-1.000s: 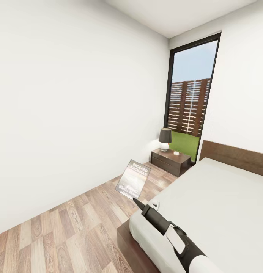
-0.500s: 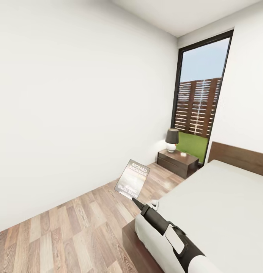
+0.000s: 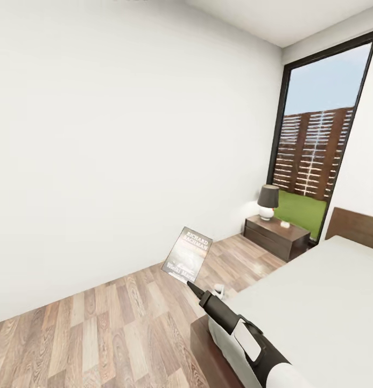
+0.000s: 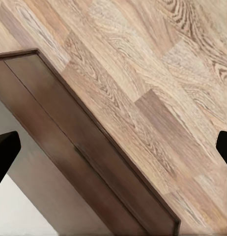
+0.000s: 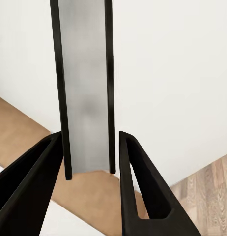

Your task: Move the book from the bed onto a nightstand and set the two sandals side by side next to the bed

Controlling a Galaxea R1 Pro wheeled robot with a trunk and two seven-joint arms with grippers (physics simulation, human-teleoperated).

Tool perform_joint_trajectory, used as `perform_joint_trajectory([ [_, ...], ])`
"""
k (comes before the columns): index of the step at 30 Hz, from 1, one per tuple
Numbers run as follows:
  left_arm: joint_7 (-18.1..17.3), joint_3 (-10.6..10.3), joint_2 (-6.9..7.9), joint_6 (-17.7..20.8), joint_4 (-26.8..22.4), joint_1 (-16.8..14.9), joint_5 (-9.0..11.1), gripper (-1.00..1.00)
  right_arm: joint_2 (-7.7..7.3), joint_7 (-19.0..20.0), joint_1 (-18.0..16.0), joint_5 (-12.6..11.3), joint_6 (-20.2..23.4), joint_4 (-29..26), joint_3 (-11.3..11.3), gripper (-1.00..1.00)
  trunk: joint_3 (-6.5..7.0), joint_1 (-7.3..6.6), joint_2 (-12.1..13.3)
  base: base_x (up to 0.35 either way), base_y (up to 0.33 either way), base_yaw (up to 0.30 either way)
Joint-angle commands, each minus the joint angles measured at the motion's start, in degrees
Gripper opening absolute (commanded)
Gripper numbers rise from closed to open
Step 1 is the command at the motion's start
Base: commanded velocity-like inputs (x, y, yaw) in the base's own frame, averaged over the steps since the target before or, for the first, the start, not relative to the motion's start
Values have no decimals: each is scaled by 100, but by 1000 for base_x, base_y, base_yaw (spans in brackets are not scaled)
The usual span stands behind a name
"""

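Head view: the right gripper [image 3: 192, 286] holds the book [image 3: 187, 254] upright in its fingers, above the wood floor [image 3: 100, 328] beside the bed [image 3: 315, 302]. A nightstand [image 3: 276, 236] stands by the window. In the left wrist view the left gripper [image 4: 113, 147] has its fingers spread wide, holding nothing.

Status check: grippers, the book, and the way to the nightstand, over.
Right gripper shut on book, held above floor. Left gripper open, empty. Nightstand ahead by window; lamp occupies its top's far end.

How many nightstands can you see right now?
1. The nightstand stands against the far wall below the window, beside the bed, with a lamp on top. A second may be out of frame.
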Motion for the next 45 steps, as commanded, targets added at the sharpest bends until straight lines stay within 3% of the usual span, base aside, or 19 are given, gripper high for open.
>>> perform_joint_trajectory([
  [1,14,-50,1,-11,-7,6,60,100,-1,6,-2,-69,60,1,14,-100,0,2,-3,0,0,289],
  [15,14,-56,-82,-11,-16,-4,66,100,1,5,-2,-64,46,16,14,-100,-8,2,-3,0,0,290],
  [27,-36,-52,-152,-54,-76,-38,73,100,41,5,-2,-74,-210,27,14,-100,-39,2,-3,0,0,290],
  [31,-43,-40,-272,-77,-151,-69,95,100,78,4,-2,-69,-241,28,14,-100,-51,2,-3,0,0,285],
  [40,-55,-38,-460,-103,-431,-220,513,100,116,-333,-2,-76,-259,24,24,-100,-79,2,-3,0,0,280],
  [45,-52,-54,-712,-83,-620,-493,783,100,164,-546,-2,-84,-262,23,150,-100,-96,2,-3,0,0,278],
])
